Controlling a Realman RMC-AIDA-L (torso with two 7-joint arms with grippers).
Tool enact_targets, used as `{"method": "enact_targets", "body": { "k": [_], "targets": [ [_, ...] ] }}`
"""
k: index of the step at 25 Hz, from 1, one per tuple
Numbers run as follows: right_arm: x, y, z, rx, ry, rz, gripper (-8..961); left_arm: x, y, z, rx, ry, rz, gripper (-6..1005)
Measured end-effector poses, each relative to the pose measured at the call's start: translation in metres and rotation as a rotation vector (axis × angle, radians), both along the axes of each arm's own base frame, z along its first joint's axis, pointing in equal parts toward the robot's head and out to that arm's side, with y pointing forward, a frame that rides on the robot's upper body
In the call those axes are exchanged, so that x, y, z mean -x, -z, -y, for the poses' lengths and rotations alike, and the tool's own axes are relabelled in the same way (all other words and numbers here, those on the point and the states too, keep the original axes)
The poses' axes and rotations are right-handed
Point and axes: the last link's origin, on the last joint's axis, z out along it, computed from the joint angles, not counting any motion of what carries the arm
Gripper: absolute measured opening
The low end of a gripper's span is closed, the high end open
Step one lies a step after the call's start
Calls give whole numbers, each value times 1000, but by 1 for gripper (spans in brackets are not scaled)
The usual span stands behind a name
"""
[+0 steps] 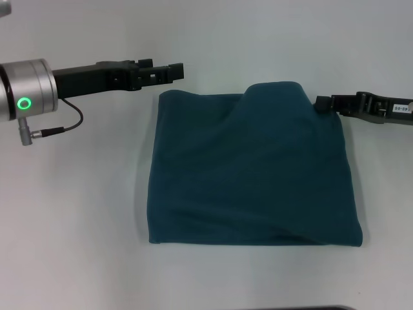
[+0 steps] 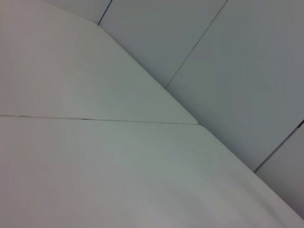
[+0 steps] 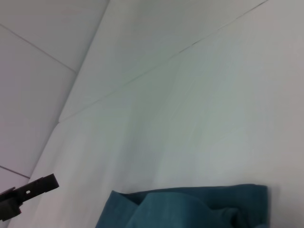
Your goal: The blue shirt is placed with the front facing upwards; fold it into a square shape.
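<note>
The near edge of the blue shirt (image 1: pixel 255 174) lies closest to me, a straight hem running across the white table (image 1: pixel 77 226). The shirt is folded into a rough square, plain teal side up, with no lettering showing.

My right gripper (image 1: pixel 321 104) sits at the shirt's far right corner, its jaws touching the cloth there; the fabric rises in a hump just beside them. Whether those jaws are clamped on the cloth or only resting against it, I cannot tell. My right wrist camera looks over the folded shirt (image 3: pixel 190 209) edge with bare table (image 3: pixel 199 95) beyond it.

My left gripper (image 1: pixel 169 71) hovers off the far left corner of the shirt, just clear of the cloth and holding nothing. Its jaws stand wide open. It also shows small in the right wrist view, the left gripper (image 3: pixel 28 192) past the shirt's corner. My left wrist camera sees only table (image 2: pixel 118 166) and wall.
</note>
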Motion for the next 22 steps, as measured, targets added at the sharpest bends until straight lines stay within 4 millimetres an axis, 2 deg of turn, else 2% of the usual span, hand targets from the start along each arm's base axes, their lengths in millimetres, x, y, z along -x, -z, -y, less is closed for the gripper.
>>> {"method": "enact_targets", "body": {
  "k": [3, 14, 22],
  "targets": [
    [2, 3, 0, 2, -6, -3, 345, 1, -1, 1, 0, 0, 3, 964],
    [-1, -1, 2, -32, -14, -19, 50, 2, -2, 1, 3, 4, -2, 964],
    [6, -11, -1, -66, -66, -38, 53, 0, -3, -1, -2, 6, -1, 963]
  ]
}}
